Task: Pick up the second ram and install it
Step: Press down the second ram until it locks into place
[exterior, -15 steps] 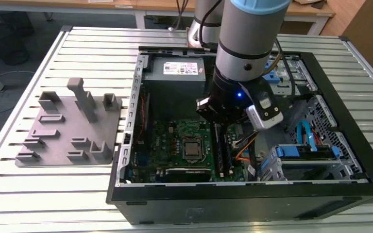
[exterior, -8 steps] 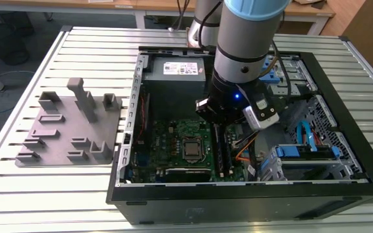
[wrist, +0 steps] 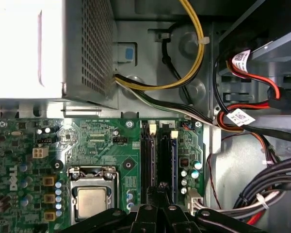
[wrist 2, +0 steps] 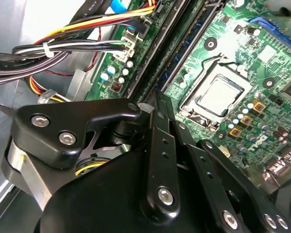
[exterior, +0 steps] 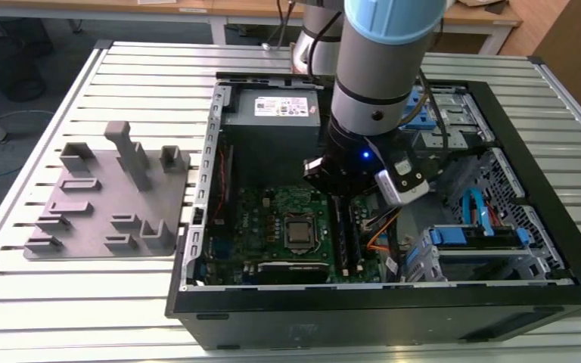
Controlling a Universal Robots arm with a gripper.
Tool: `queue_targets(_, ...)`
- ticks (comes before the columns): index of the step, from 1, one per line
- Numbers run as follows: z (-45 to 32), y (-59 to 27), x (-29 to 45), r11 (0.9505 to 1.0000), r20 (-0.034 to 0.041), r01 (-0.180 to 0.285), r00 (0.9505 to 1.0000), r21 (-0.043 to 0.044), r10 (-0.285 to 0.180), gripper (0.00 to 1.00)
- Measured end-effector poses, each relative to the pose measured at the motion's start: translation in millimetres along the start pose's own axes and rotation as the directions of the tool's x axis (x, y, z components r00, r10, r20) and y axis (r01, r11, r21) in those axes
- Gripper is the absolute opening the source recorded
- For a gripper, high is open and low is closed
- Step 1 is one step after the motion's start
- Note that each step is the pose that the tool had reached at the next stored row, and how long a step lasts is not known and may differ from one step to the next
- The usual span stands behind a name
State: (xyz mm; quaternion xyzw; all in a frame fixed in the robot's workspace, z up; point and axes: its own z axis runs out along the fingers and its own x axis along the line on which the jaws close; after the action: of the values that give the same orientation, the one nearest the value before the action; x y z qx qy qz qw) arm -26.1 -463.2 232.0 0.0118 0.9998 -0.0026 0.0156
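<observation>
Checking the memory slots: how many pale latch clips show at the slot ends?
2. One clip sits on the black slot, one on the blue slot beside it, both at the ends nearest the power supply. The gripper hides the opposite ends.

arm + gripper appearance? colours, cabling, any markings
The arm is silver-grey tube with a light-blue joint cap, black wrist with a small blue light, and a white-grey camera module clipped beside it. The gripper is matte black linkage with silver screws; thin cables run along the arm.

Arm [exterior: 377, 68] upright, gripper [wrist: 161, 187] pointing down, jaws closed together
</observation>
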Motion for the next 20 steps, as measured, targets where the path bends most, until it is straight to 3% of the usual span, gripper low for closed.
queue_targets(7,6.7,6.0,0.4,1.0000,-0.0002,0.000,1.0000,-0.0064,0.000,0.11)
queue_targets(20,15.7,11.4,0.8,1.0000,-0.0003,0.002,1.0000,-0.0072,-0.002,0.11)
